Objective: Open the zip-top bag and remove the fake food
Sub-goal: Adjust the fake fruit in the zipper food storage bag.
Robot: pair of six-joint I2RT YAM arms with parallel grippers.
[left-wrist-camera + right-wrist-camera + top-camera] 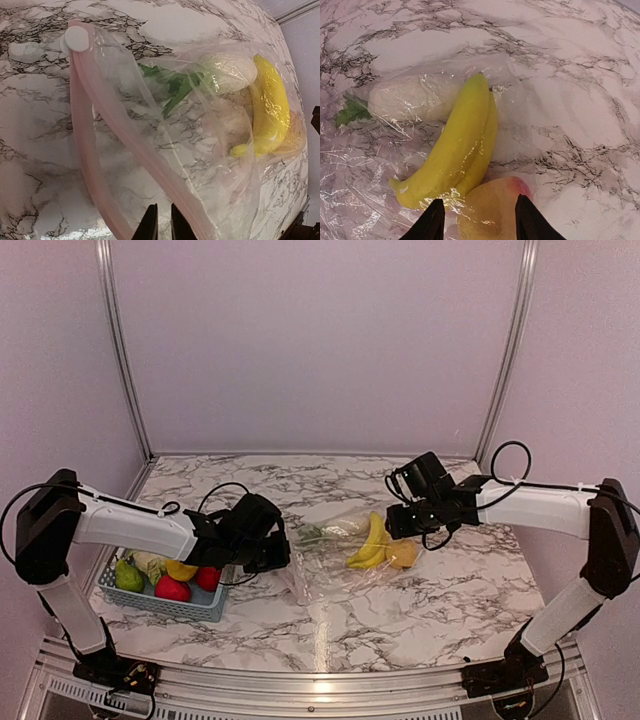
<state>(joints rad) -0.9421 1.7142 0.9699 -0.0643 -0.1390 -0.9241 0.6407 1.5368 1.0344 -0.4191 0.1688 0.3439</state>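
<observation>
Well, bananas (460, 145) inside zip-top bag (200, 150)

A white marble table (430, 625) with grey veins fills the floor of the scene. On its left near corner stands a light blue lattice basket (195, 609). Behind rise plain pale walls (320, 340), with two metal posts (122, 350) in the back corners.

Marble table (420, 612) bears zip-top bag (335, 562) and blue basket (172, 608).
</observation>
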